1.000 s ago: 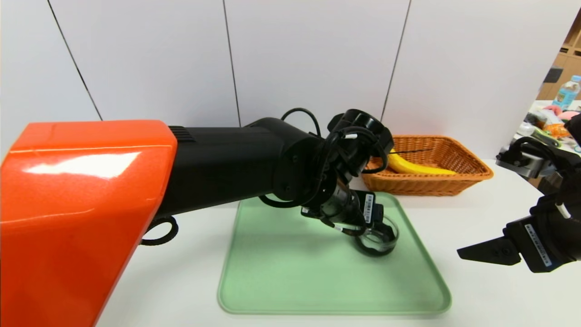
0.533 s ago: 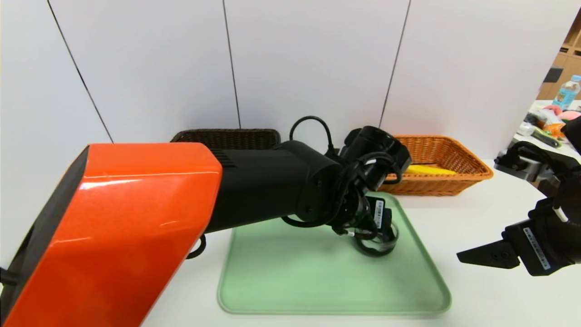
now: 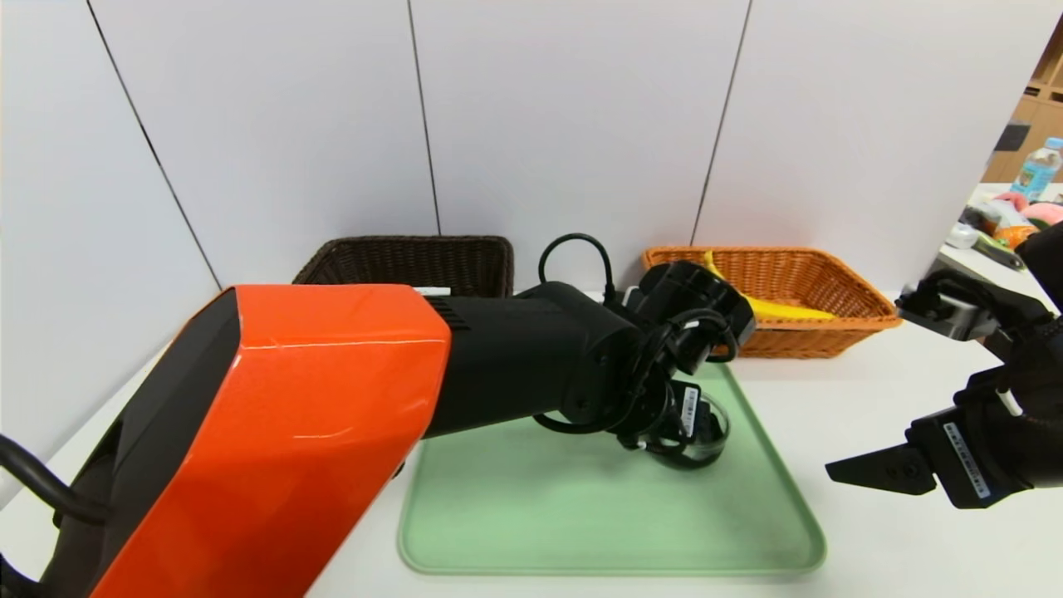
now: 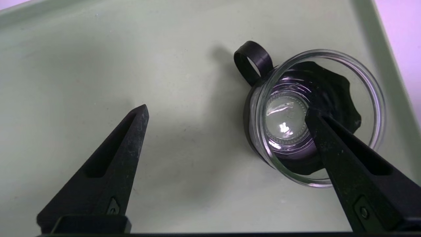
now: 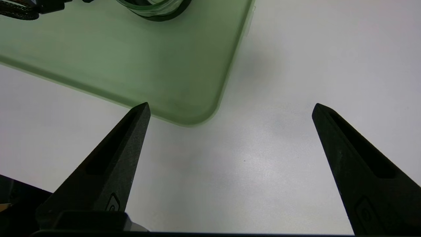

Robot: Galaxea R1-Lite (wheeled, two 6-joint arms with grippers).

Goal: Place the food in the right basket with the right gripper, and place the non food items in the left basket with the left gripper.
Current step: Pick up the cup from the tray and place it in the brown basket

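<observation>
Looks like lab or robot test area; exact kind of room cannot be told. Robot arm [image 3: 515, 357] with orange shell reaches over white table [image 3: 880, 540]. Plain pale panels [image 3: 565, 124] with dark seams stand upright behind table. Green tray [image 3: 614, 515] on table, dark basket [image 3: 399, 257] and tan basket [image 3: 814, 332] behind it. Beyond panels, second table [image 3: 963, 262] with bottle [image 3: 1036, 170] and jumbled small items [image 3: 1009, 220], near wooden shelving [image 3: 1048, 104].

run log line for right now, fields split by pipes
left pincer: open, over cup on tray | right pincer: open, parked beside tray | banana: in right basket | cup: not yet gripped
</observation>
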